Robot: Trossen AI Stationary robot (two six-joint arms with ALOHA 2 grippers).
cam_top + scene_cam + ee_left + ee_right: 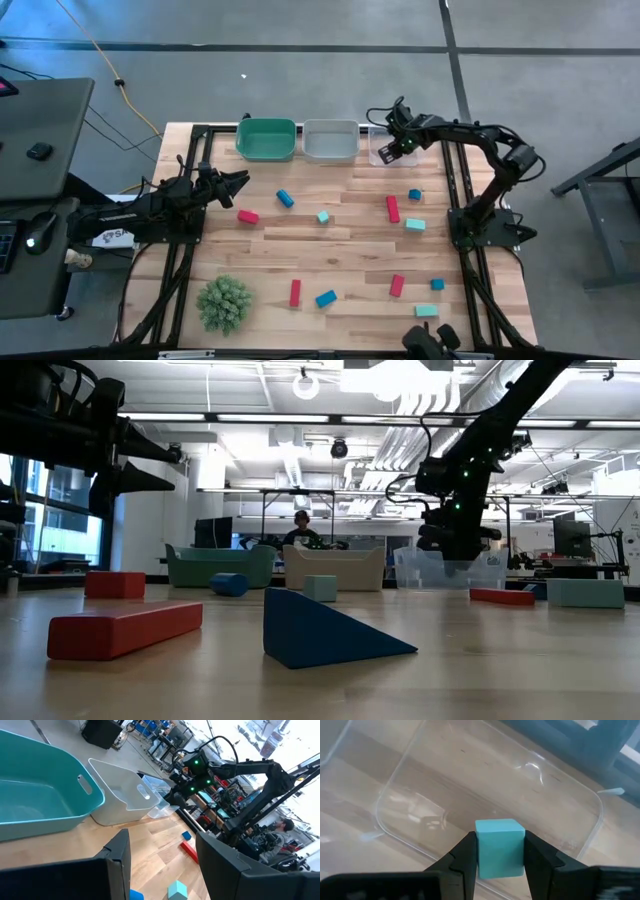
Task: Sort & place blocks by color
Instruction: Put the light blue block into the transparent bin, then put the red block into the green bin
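My right gripper [500, 855] is shut on a light teal block [500, 832] and points steeply down into the clear bin [470, 785] at the table's far right [378, 158]. In the low view it reaches down inside that bin [450, 572]. The left gripper [165, 870] waits open and level near the table's left edge [235, 182], touching nothing. Several red, blue and teal blocks lie flat on the table, among them a red bar [392, 208], a blue block [285, 198] and a teal cube [323, 217]. My right gripper pinches the teal block by two opposite sides [481, 852] between its two fingers. The fingers come from above, slanting steeply down. The block is lifted clear, above the clear bin's floor, with its top face showing past the fingertips.
A green bin [265, 140] and a grey bin [330, 140] stand beside the clear one along the far edge. A green spiky ball [224, 303] sits at the near left. A person [300, 530] shows in the room beyond the table.
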